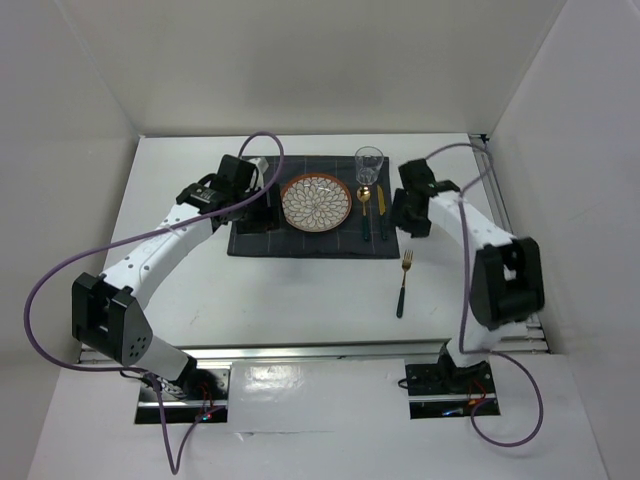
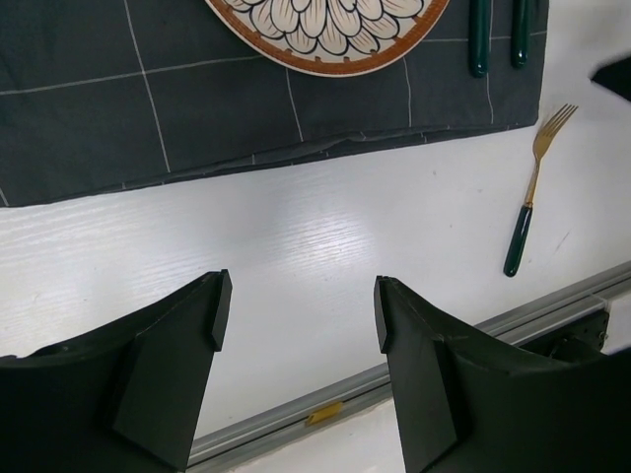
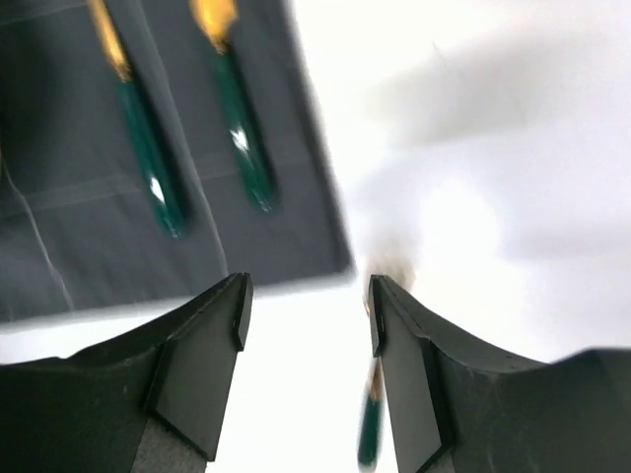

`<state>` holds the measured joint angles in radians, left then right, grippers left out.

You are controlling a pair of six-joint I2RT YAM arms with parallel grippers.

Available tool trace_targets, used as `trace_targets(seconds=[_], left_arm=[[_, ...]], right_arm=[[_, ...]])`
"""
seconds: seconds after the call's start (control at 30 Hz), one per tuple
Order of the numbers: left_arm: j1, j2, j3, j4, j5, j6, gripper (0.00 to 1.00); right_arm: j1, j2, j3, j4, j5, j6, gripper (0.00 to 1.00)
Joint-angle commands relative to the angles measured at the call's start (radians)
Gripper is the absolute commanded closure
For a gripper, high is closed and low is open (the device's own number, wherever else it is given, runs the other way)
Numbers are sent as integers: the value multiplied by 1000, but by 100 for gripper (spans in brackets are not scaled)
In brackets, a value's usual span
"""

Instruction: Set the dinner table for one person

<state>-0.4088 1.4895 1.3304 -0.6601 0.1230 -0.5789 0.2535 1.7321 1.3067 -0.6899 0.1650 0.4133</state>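
Note:
On the white dinner table (image 1: 300,290) lies a dark grey checked cloth (image 1: 255,243). On it sit a patterned plate (image 1: 316,202) with an orange rim, a clear glass (image 1: 369,166), and a gold spoon (image 1: 365,212) and knife (image 1: 382,215) with green handles. A gold fork (image 1: 403,283) with a green handle lies on the bare table, in front of the cloth's right end; it also shows in the left wrist view (image 2: 527,189). My left gripper (image 2: 298,313) is open and empty over the cloth's left part. My right gripper (image 3: 306,313) is open and empty at the cloth's right edge, above the blurred fork (image 3: 372,424).
Silver rails run along the table's near edge (image 2: 414,365) and right side (image 1: 497,190). White walls enclose the table on three sides. Purple cables loop from both arms.

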Motion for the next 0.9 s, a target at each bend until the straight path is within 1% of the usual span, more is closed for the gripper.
trace_targets(seconds=[0.0,0.03,0.1,0.13,0.17,0.2,0.23,0.3,0.43,0.5,0.6,0.7,0.8,0.83,0.87], left_arm=[[-2,-23,27,1,6,4,23],[-11,-23,27,1,6,4,23],[-12,-14,38,1,6,4,23],[-12,-3,38,1,6,13,23],[-12,-3,38,1,6,13,23],[-12,-3,38,1,6,13,23],[-12,-3,38,10,6,13,23],[-12,-3,38,10,6,13,23],[-12,8,38,10,15,13,23],[-12,8,38,10,15,13,23],[-12,8,38,10,15,13,23],[-12,8,38,10,15,13,23],[-12,8,52,10,15,13,23],[-12,8,62,1,15,13,23],[-12,8,76,-18,15,13,23]], right_arm=[[-11,-173,-243,-43,-97,169,38],[-11,-207,-294,-31,-111,230,38],[-11,-294,-375,-11,-159,271,38],[-11,-318,-433,-2,-168,306,38],[-11,-341,-457,12,-191,306,38],[-11,-341,-472,21,-226,306,38],[-2,-341,-492,21,-226,321,38],[41,-329,-506,12,-193,367,38],[73,-283,-546,3,-154,403,38],[82,-272,-561,3,-145,413,43],[93,-263,-599,32,-134,413,48],[102,-243,-600,32,-124,413,56],[122,-233,-563,7,-88,413,80],[151,-233,-546,-5,-69,423,95],[168,-249,-523,-48,-32,432,100]])
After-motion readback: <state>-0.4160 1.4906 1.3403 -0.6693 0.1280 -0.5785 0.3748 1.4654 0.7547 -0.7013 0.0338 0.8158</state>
